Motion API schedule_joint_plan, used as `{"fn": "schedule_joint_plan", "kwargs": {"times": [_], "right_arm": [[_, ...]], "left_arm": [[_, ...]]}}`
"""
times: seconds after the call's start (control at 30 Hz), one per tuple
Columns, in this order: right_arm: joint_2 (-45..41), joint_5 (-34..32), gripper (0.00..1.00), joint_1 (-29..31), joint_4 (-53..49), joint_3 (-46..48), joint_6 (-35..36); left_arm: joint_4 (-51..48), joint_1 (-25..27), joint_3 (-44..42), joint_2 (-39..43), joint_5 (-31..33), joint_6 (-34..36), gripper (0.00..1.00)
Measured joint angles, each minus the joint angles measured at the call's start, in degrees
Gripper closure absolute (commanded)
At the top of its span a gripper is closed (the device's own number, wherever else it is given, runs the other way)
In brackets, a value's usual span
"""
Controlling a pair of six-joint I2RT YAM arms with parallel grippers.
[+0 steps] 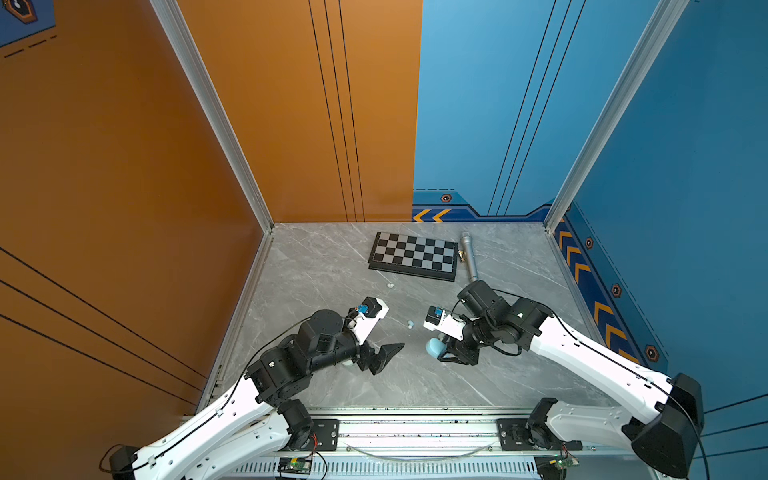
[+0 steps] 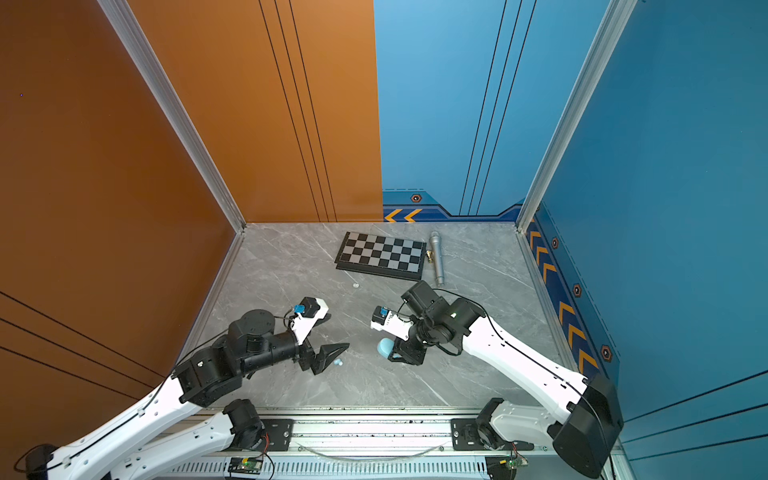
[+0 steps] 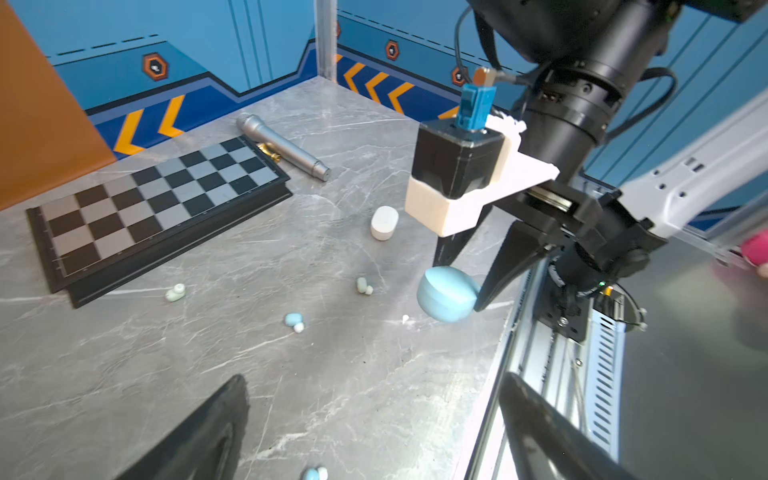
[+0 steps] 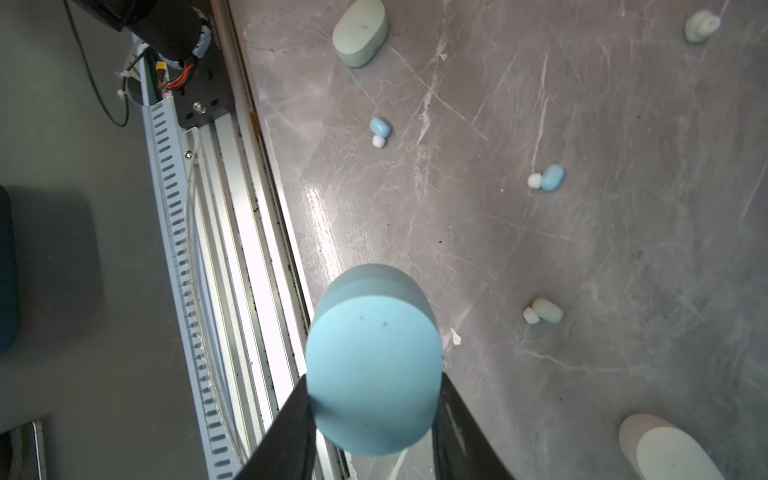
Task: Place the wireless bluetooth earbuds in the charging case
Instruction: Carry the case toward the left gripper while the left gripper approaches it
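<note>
Holding our left fingers (image 3: 216, 424) spread wide and empty well above the worktop (image 3: 124, 374), we find one light blue earbud (image 3: 314, 473) lying between them at the very edge of the left wrist view. Its white tip and blue body seem to line up from finger to finger, and the left arm is clearly the nearer one. Our right fingers (image 4: 291, 428) are clamped on the closed light blue charging case (image 4: 374, 361), raised off the worktop, while the second blue earbud (image 4: 548, 178) and the mint earbuds (image 3: 363, 285) lie loose farther out.
</note>
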State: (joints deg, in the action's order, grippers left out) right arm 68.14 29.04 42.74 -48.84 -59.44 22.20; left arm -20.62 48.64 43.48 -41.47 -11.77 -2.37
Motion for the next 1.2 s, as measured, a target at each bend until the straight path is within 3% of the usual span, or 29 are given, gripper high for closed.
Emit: {"fn": "schedule_joint_plan", "kwargs": {"times": [0.13, 0.47, 0.93, 1.2], "right_arm": [[-1.11, 5.46, 0.82, -1.55, -0.24, -0.02, 3.23], [-2.91, 14.75, 0.82, -1.92, -0.59, -0.42, 3.74], [-3.41, 17.49, 0.82, -1.92, 0.22, -1.38, 2.27], [-3.41, 17.94, 0.83, -1.92, 1.66, -1.49, 0.85]], "left_arm": [[-0.55, 0.02, 1.4, -4.39, -6.12, 2.91, 0.22], [-0.11, 2.93, 4.04, -10.21, -13.66, 7.56, 0.26], [7.63, 5.49, 2.75, -14.64, -17.92, 7.06, 0.32], [10.23, 5.49, 2.45, -15.96, -18.62, 6.97, 0.44]]}}
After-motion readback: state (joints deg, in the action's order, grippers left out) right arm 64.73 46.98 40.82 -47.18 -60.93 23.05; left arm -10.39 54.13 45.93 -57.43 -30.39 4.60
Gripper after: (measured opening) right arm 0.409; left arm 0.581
